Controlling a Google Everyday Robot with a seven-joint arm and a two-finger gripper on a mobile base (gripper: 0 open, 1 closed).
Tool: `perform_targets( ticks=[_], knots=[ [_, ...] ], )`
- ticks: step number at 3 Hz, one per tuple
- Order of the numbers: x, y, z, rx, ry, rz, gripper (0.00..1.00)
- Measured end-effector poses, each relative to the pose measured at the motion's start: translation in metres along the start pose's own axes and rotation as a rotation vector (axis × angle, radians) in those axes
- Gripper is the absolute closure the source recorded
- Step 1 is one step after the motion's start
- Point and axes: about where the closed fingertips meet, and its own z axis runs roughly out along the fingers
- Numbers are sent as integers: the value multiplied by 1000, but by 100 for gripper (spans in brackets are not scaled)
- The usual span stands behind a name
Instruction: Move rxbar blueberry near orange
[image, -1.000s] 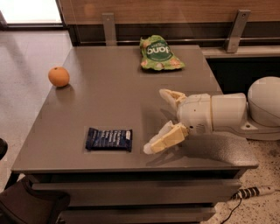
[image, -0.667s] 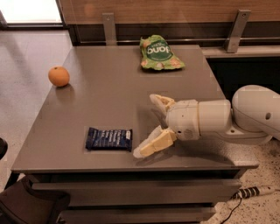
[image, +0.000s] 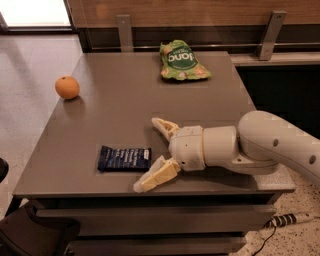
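The rxbar blueberry (image: 124, 158) lies flat near the table's front edge, a dark navy wrapper with pale lettering. The orange (image: 67, 87) sits at the table's far left edge. My gripper (image: 148, 154) reaches in from the right, low over the table, just right of the bar. Its two pale fingers are spread wide, one fingertip (image: 159, 122) behind the bar's right end and the other (image: 140, 186) in front of it. Nothing is held.
A green snack bag (image: 181, 61) lies at the back of the grey table (image: 115, 112). A wooden wall with metal brackets runs behind. A power strip (image: 288, 219) lies on the floor at lower right. Dark shapes sit at lower left.
My gripper has moved left across the table toward the bar, fingers still spread. The bar, orange and bag have not moved.
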Motion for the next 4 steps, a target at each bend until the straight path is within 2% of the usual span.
perform_targets(
  ticks=[1, 4],
  knots=[
    [-1, 7, 15, -34, 3, -24, 0],
    [-5, 10, 19, -44, 4, -31, 72]
  ],
)
